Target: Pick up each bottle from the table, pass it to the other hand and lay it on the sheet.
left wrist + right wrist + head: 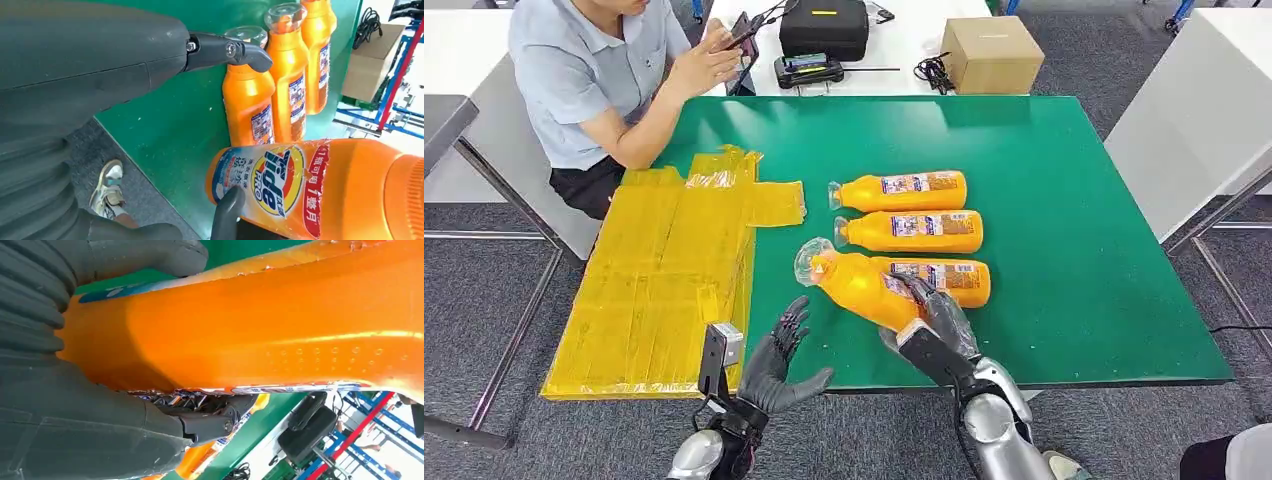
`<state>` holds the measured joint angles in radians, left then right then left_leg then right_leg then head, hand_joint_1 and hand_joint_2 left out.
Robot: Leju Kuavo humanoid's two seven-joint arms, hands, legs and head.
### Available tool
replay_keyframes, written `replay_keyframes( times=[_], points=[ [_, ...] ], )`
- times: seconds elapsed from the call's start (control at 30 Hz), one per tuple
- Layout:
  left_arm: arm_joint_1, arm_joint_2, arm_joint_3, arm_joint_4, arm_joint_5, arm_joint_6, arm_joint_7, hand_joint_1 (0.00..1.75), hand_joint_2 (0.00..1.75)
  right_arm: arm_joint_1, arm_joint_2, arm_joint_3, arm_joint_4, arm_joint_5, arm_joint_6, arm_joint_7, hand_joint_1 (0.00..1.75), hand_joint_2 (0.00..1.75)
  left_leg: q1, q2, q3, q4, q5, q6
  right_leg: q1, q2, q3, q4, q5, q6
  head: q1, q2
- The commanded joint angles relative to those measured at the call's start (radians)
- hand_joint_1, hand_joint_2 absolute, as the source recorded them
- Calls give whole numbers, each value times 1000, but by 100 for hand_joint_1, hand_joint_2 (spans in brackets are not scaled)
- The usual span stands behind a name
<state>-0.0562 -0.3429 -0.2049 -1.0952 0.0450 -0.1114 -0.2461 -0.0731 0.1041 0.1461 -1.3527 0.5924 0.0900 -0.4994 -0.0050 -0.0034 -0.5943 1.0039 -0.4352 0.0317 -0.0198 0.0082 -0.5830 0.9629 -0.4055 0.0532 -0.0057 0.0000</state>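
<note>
between the hands, the nearest bottle [864, 286] is lifted at a tilt, gripped by the right hand [936, 312]; just left of it, the left hand [776, 358] waits released, fingers spread.

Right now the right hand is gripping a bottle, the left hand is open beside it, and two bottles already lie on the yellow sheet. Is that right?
Not quite. The yellow sheet has no bottles on it. In the head view the other three bottles lie on the green table, to the right of the sheet. The rest holds: the right hand grips a bottle, and the left hand is open.
</note>
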Motion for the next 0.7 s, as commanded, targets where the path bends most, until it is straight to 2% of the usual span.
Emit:
replay_keyframes(
  times=[0.03,0.37,0.4,0.43,0.47,0.6,0.67,0.7],
  points=[
    [-45,-6,-15,60,3,1,2,0,175,-43,-7,15,55,-2,3,-2,175,175,1,0,1,0,0,-1,1,0,1,0,0,-1,0,0],
    [-45,-6,-15,60,3,1,2,0,175,-43,-7,15,55,-2,3,-2,173,175,1,0,1,0,0,-1,1,0,1,0,0,-1,0,0],
    [-81,-6,-59,-3,35,238,-268,0,175,-57,65,95,99,80,65,0,175,175,1,0,2,1,-1,-2,1,-1,3,0,-1,-2,0,0],
    [-123,-6,-97,-30,57,286,-204,0,175,-75,126,147,161,118,-1,21,175,175,1,2,0,1,-1,-2,1,1,0,1,0,-2,0,0],
    [-132,-6,-106,-47,61,300,-182,0,175,-90,140,176,199,115,-40,26,175,175,2,2,1,2,-2,-2,2,1,1,1,-1,-3,0,0],
    [-128,-6,-105,-42,50,306,-173,0,175,-103,113,204,206,75,-67,30,175,175,3,5,1,2,-1,-3,3,3,-1,2,0,-4,-1,0],
    [-124,-6,-104,-40,48,305,-181,0,175,-103,106,200,201,67,-63,27,173,175,3,-2,1,1,1,-2,3,-4,1,1,-1,-3,-1,0],
    [-122,-6,-102,-39,48,304,-184,0,175,-103,102,200,197,63,-59,26,175,175,2,-2,-1,0,2,-1,3,-5,0,0,0,-2,0,0]
  ],
)
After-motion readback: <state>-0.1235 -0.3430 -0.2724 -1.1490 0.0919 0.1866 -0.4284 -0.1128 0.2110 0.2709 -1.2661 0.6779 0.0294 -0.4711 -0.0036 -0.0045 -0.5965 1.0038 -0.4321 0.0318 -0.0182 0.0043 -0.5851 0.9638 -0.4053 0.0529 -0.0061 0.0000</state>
